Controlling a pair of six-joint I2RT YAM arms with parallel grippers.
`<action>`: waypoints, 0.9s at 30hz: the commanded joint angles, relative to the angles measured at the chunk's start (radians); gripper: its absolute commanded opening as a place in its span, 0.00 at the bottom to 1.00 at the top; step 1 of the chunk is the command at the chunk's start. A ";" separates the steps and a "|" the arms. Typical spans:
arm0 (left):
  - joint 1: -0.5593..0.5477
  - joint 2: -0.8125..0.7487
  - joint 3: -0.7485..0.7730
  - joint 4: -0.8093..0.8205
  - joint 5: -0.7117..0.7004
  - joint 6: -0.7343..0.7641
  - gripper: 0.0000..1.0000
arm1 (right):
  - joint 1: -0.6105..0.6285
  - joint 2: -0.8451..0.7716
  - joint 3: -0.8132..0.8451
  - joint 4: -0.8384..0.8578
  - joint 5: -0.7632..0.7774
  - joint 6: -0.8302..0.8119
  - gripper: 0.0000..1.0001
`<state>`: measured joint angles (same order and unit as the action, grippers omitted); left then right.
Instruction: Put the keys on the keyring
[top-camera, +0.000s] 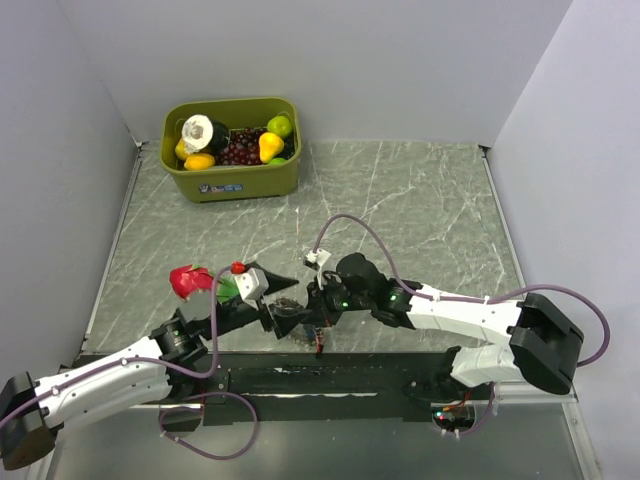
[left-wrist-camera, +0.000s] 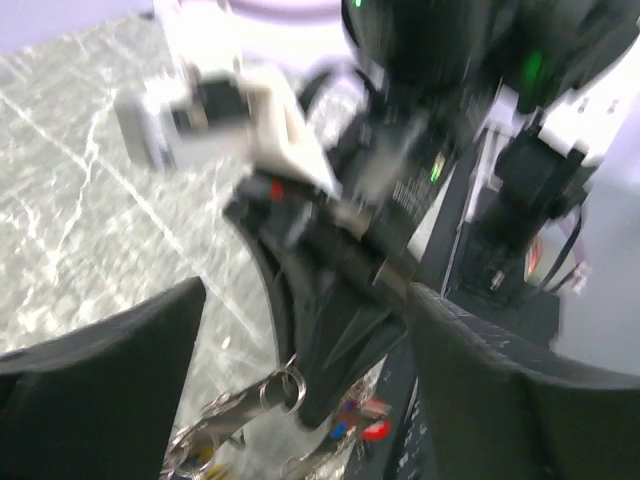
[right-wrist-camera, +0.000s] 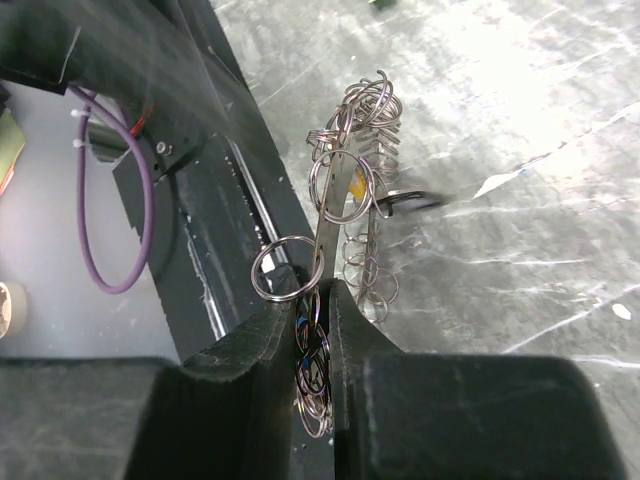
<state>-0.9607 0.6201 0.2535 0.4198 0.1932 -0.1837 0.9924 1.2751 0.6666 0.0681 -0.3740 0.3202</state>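
The olive-green plastic bin (top-camera: 240, 182) at the far left corner of the grey marbled bench (top-camera: 420, 200) holds yellow, green and purple toy fruit (top-camera: 270, 146). By the middle of the near edge, the right fingers (right-wrist-camera: 250, 385) pinch the grey metal chain-like keyring (right-wrist-camera: 345, 180) narrowly, which is clear only from the right wrist. The left wrist view shows the left fingers (left-wrist-camera: 100, 390) spread wide, with blurred red and blue key heads (left-wrist-camera: 372, 431) low between them.

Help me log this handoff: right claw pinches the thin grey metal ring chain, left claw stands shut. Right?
No: the left claw stands open, as the left wrist view shows. The right claw does pinch the thin grey metal ring chain.
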 joint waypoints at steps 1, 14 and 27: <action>-0.009 -0.017 0.081 -0.027 -0.046 -0.049 0.93 | 0.003 -0.049 -0.012 0.029 0.060 -0.026 0.00; -0.004 -0.125 0.154 -0.279 -0.190 -0.322 1.00 | 0.006 -0.172 -0.029 -0.005 0.164 -0.089 0.00; 0.224 0.309 0.437 -0.371 0.106 -0.484 0.96 | 0.018 -0.174 0.037 -0.129 0.473 -0.167 0.00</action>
<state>-0.8059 0.8459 0.6247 0.0616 0.1780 -0.6186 1.0035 1.1187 0.6292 -0.0410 -0.0818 0.1993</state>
